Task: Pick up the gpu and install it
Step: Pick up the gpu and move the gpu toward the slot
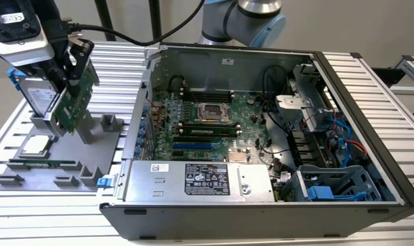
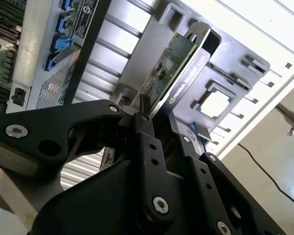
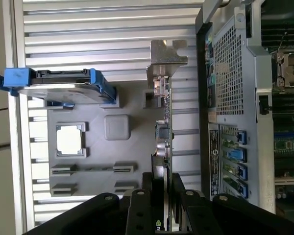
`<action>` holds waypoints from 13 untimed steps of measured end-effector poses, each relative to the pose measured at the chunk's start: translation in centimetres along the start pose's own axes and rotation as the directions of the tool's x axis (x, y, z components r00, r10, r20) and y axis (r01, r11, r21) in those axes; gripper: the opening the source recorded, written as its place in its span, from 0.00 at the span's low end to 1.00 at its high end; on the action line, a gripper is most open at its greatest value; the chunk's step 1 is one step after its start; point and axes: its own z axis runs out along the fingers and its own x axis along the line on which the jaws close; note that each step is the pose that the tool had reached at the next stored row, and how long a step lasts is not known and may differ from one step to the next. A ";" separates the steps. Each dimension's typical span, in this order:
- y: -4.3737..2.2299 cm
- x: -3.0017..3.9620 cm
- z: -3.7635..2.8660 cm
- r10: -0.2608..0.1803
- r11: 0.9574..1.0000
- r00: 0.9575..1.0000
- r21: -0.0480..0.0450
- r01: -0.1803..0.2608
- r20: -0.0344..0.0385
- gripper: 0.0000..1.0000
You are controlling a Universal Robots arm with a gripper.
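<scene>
My gripper (image 1: 70,69) is shut on the gpu (image 1: 76,102), a green card that stands on edge and slightly tilted over the grey parts tray (image 1: 63,154) at the exterior view's left. Its lower edge is close to the tray's slotted holder; I cannot tell whether they touch. In the second wrist view the black fingers (image 2: 144,132) clamp the gpu (image 2: 174,68) from both faces, the gripper (image 2: 159,125) at its near end. In the first wrist view the gpu (image 3: 162,117) shows edge-on from the gripper (image 3: 161,183), with its silver bracket (image 3: 166,56) at the far end.
The open computer case (image 1: 357,128) lies to the exterior view's right of the tray, with the motherboard (image 1: 207,123) and its blue slots (image 1: 193,146) exposed. On the tray stand a silver hard drive with blue rails (image 3: 63,88), a square chip (image 3: 70,139) and a memory stick (image 3: 90,169).
</scene>
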 end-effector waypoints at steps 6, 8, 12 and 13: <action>0.04 -0.02 -0.73 0.000 1.000 1.000 0.000 0.000 0.000 0.00; 0.05 -0.02 -0.98 0.000 1.000 1.000 0.000 0.000 0.000 0.00; 0.08 -0.03 -1.48 0.000 1.000 1.000 0.000 0.000 0.000 0.00; 0.09 -0.04 -1.62 0.000 1.000 1.000 0.000 0.000 0.000 0.00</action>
